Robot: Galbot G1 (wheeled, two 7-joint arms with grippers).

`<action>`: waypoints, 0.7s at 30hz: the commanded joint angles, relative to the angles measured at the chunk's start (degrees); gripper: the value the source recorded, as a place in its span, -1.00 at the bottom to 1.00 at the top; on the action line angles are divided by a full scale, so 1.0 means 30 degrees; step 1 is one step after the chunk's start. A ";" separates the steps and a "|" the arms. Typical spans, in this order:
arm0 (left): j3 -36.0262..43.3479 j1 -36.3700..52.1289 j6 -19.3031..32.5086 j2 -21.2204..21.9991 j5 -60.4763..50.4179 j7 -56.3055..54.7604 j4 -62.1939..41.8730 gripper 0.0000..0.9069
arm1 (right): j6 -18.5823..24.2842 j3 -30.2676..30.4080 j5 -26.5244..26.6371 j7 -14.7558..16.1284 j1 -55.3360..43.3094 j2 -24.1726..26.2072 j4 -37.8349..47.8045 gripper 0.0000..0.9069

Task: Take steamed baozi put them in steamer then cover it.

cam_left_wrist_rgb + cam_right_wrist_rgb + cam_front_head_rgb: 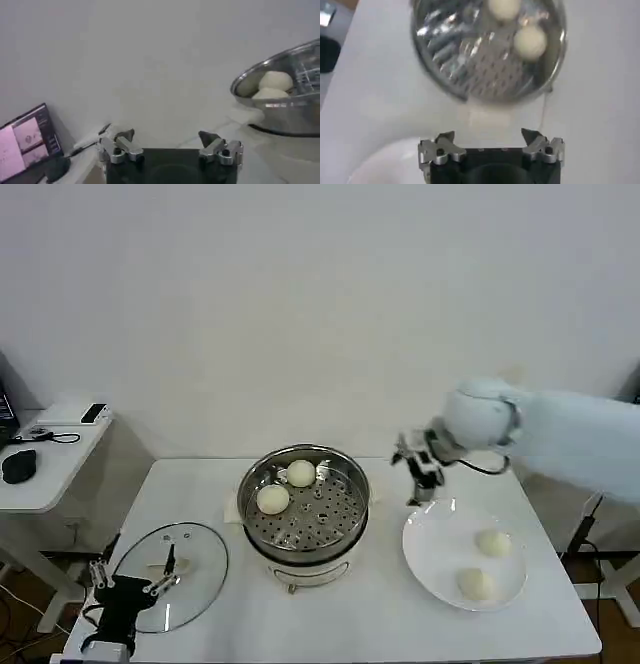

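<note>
1. Stainless-steel steamer (305, 506) sits mid-bench with two steamed baozi (273, 499) on its perforated tray; two more buns (492, 542) wait on a white plate (432, 552) to its right.
2. Right pincer (420, 474) hovers between steamer and plate, jaws wide apart and empty; the plated buns lie just beyond it on the robot's right, making this the nearer arm.
3. Left pincer (130, 579) rests open and empty over the glass cover (190, 569), which lies flat on the bench (370, 624) left of the steamer.
</note>
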State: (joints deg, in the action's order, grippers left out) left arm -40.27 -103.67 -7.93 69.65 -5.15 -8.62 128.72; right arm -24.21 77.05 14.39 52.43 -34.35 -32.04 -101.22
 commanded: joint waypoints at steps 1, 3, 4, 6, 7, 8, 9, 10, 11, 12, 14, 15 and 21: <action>0.0493 0.0001 0.0008 0.0026 -0.0185 -0.0001 -0.0195 1.00 | 0.1314 -0.3317 -0.3278 0.0669 0.4967 0.5551 -0.2096 1.00; 0.0565 -0.0015 0.0007 0.0083 -0.0279 -0.0007 -0.0228 1.00 | 0.1646 -0.5455 -0.4070 0.0691 0.7556 0.6200 -0.2200 1.00; 0.0588 -0.0038 0.0006 0.0104 -0.0317 -0.0006 -0.0248 1.00 | 0.1832 -0.7264 -0.4404 0.0711 0.9614 0.6600 -0.2233 1.00; 0.0659 -0.0067 0.0009 0.0120 -0.0414 -0.0007 -0.0311 1.00 | 0.1939 -0.9743 -0.4926 0.0764 1.2872 0.6979 -0.2213 1.00; 0.0671 -0.0108 0.0018 0.0140 -0.0465 -0.0020 -0.0343 1.00 | 0.2174 -1.1155 -0.5496 0.0873 1.4422 0.7116 -0.2143 1.00; 0.0680 -0.0122 0.0017 0.0142 -0.0492 -0.0018 -0.0386 1.00 | 0.2311 -1.1791 -0.5750 0.0953 1.5594 0.7170 -0.2052 1.00; 0.0695 -0.0144 0.0018 0.0132 -0.0517 -0.0016 -0.0418 1.00 | 0.2360 -1.2801 -0.5831 0.0994 1.6540 0.7199 -0.2025 1.00; 0.0686 -0.0209 0.0033 0.0145 -0.0564 -0.0024 -0.0419 1.00 | 0.2515 -1.4994 -0.6274 0.1118 1.8577 0.7286 -0.1852 1.00; 0.0689 -0.0230 0.0032 0.0138 -0.0570 -0.0027 -0.0434 1.00 | 0.2525 -1.5362 -0.6348 0.1133 1.9017 0.7258 -0.1761 1.00; 0.0677 -0.0249 0.0037 0.0124 -0.0573 -0.0028 -0.0486 1.00 | 0.2556 -1.5579 -0.6430 0.1164 1.9344 0.7228 -0.1700 1.00; 0.0671 -0.0344 0.0052 0.0161 -0.0597 -0.0040 -0.0464 1.00 | 0.2670 -1.6459 -0.6670 0.1251 2.0320 0.7110 -0.1440 1.00; 0.0680 -0.0367 0.0060 0.0162 -0.0611 -0.0046 -0.0475 1.00 | 0.2692 -1.6578 -0.6765 0.1298 2.0415 0.6904 -0.1271 1.00; 0.0795 -0.0548 0.0169 0.0330 -0.0787 -0.0101 -0.0531 1.00 | 0.2805 -1.6635 -0.7097 0.1435 2.0387 0.5940 -0.0168 1.00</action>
State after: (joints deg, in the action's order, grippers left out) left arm -38.08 -105.26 -7.40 70.67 -7.43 -8.90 127.25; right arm -16.82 37.59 -3.52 56.13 14.33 -15.83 -102.86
